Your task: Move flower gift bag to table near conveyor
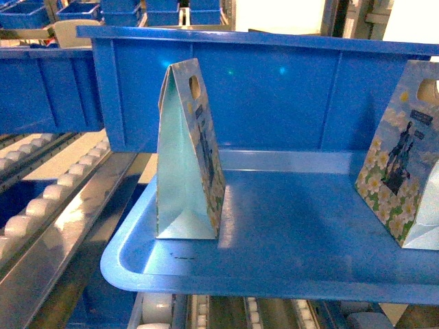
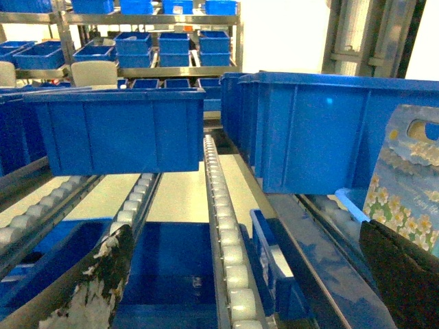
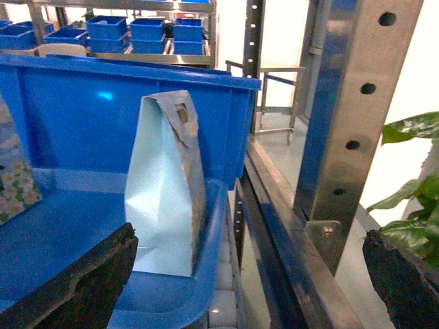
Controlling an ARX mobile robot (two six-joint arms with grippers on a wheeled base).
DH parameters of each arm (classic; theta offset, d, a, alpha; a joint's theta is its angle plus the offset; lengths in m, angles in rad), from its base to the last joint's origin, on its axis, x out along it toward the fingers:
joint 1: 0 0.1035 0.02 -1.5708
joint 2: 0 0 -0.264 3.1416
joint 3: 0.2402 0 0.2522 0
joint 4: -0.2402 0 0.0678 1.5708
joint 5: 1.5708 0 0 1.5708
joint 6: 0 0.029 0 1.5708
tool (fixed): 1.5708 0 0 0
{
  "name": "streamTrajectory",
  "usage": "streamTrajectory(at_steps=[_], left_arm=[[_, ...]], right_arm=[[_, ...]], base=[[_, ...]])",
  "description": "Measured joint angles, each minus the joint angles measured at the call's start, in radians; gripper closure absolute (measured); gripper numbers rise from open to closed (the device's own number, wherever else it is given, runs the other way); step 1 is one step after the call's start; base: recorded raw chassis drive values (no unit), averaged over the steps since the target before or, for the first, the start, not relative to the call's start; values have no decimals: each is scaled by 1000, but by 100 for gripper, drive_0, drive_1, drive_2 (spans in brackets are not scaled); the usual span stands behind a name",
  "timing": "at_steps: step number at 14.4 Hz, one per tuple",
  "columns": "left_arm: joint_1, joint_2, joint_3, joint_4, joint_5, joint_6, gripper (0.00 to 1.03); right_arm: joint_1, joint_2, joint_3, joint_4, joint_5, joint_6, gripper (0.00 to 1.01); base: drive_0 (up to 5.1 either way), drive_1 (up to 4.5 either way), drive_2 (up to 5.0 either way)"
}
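The glossy blue plastic tray (image 1: 288, 267) fills the near foreground, its rim at six o'clock, resting on the conveyor (image 1: 41, 205) rollers beneath it. Two flower-printed paper gift bags stand upright in it, probably so their handle cut-outs stay reachable: one (image 1: 186, 157) at ten o'clock, one (image 1: 405, 171) at three. Only the wrist views show the grippers, left (image 2: 240, 288) and right (image 3: 250, 284), both spread wide and empty. No white table is visible.
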Motion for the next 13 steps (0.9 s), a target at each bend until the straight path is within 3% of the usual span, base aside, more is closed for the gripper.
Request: streamTrajectory(at_steps=[1,4,6,8,13], left_arm=[[31,16,0,46,48,0,5],[109,253,1,307,160,-2,5],[90,533,38,537,198,-9,5],[-19,765,173,647,173,-7,5],[-332,1030,415,558,50,-1,5]], right_arm=[[37,31,0,41,16,-2,3],[89,235,2,235,52,-18,3],[106,464,30,410,43,-31,3],[115,687,122,523,29,-54,3],[140,896,279,541,4,-55,3]], base=[[0,0,0],[0,0,0],[0,0,0],[0,0,0],[0,0,0]])
